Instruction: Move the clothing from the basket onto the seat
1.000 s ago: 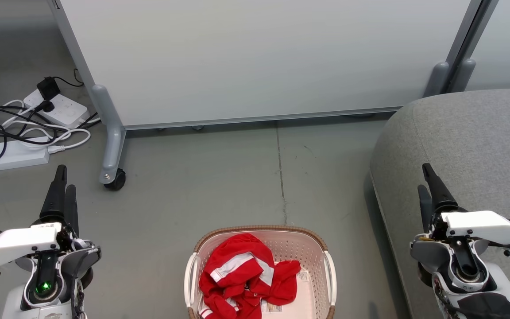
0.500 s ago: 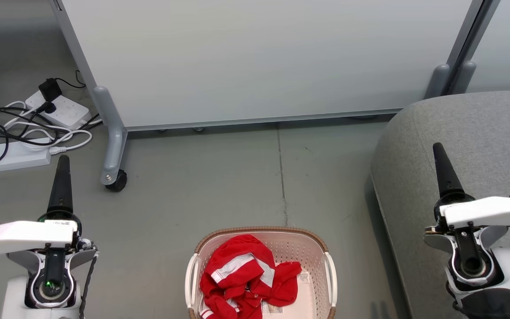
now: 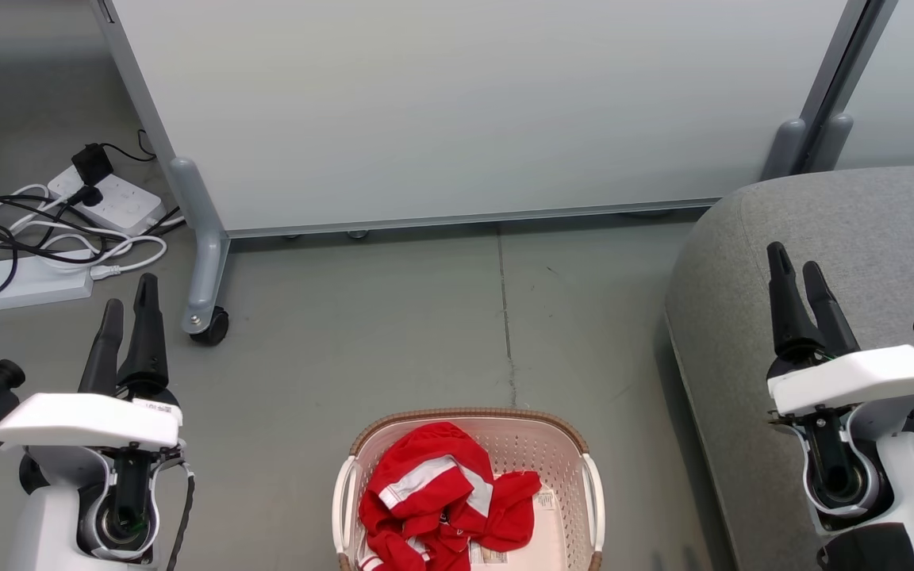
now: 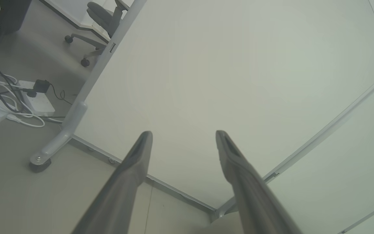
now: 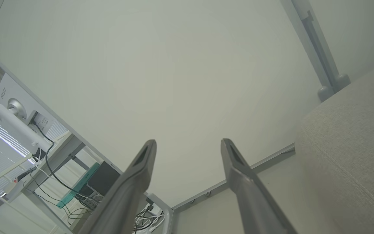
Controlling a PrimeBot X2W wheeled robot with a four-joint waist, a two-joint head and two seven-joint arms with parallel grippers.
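Floor (image 3: 393, 317) beside the seat (image 3: 846, 238) is holding the basket (image 3: 465, 413), clothing (image 3: 425, 484) lying inside it, none yet moved, while left gripper (image 3: 129, 291) and right gripper (image 3: 793, 256) are hanging wide open, empty.

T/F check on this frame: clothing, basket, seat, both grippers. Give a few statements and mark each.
1. The red clothing lies in the basket. True.
2. The left gripper is shut on the clothing. False: it is open and empty, above the floor to the basket's left.
3. The right gripper is open and holds nothing. True.
4. The basket stands on the grey seat. False: it stands on the floor, left of the seat.
5. A white power strip lies on the floor, far left. True.
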